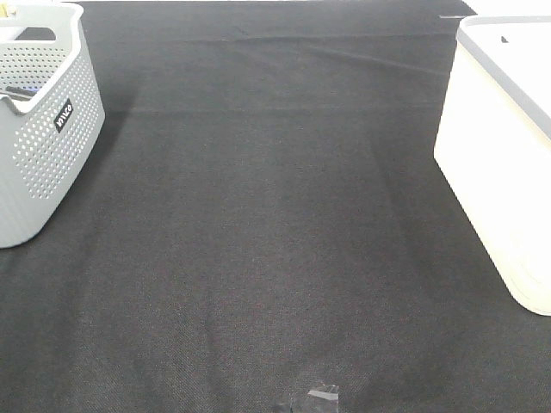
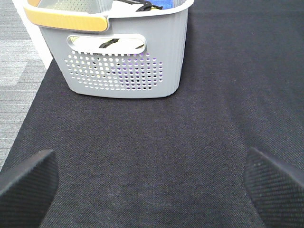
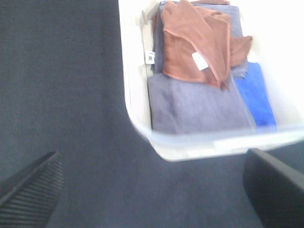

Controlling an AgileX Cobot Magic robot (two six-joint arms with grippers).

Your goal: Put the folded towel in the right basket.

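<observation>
The rust-brown folded towel (image 3: 194,45) with a small white tag lies rumpled inside the white right basket (image 3: 137,109), on top of grey and blue cloths. In the exterior high view the right basket (image 1: 504,163) stands at the right edge; the towel is hidden there. My right gripper (image 3: 152,190) is open and empty, above the black mat just outside the basket's corner. My left gripper (image 2: 152,185) is open and empty, well above the black mat, facing the grey perforated basket (image 2: 123,52). Neither arm shows in the exterior high view.
The grey round-hole basket (image 1: 43,129) with a black label stands at the left of the table and holds several items. A black cloth (image 1: 275,224) covers the table. Grey carpet floor (image 2: 19,71) lies beyond the table's left edge.
</observation>
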